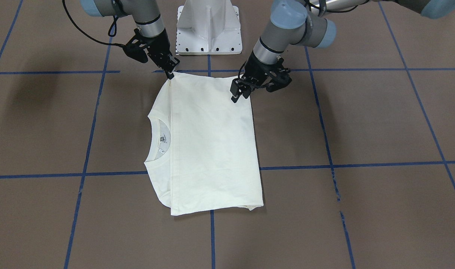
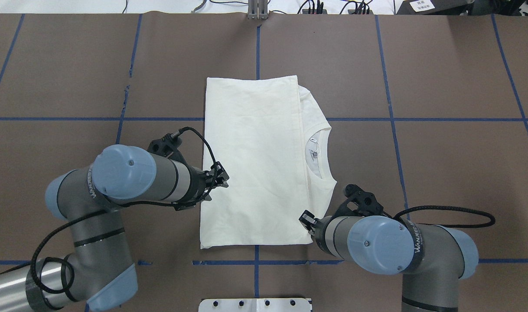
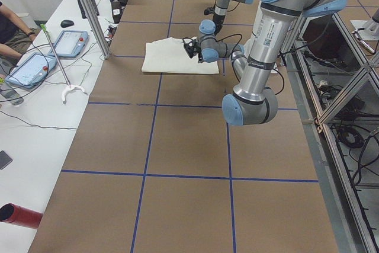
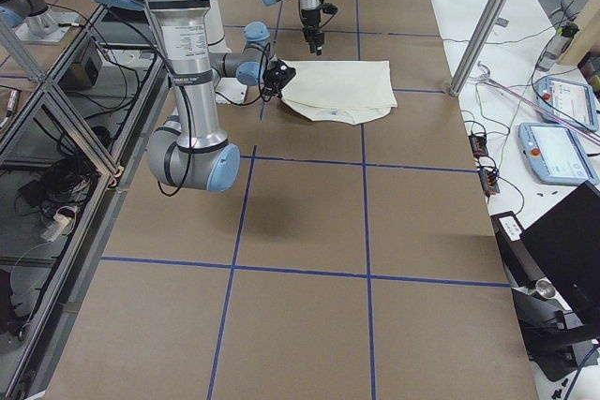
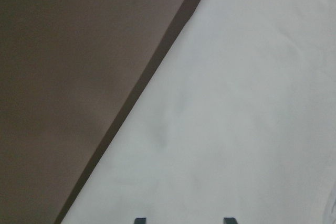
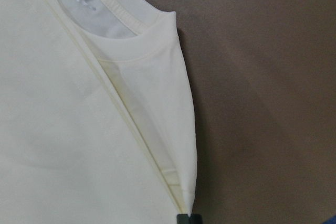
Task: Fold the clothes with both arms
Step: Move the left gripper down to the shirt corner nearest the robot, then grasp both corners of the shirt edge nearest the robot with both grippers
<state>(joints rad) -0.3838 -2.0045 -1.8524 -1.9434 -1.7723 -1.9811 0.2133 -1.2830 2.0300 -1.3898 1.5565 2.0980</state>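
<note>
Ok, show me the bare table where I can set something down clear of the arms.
Bare table lies beyond the T-shirt, toward the far edge, and in the far squares on both its sides. Crowded: the shirt's near edge, where the left end effector and right end effector sit, with the white pedestal base just behind.

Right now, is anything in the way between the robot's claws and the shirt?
No, nothing visible is in the way. The right claw is shut on the corner of the shirt nearest the robot. The left claw is open over the shirt near its edge, with only plain cloth under it.
</note>
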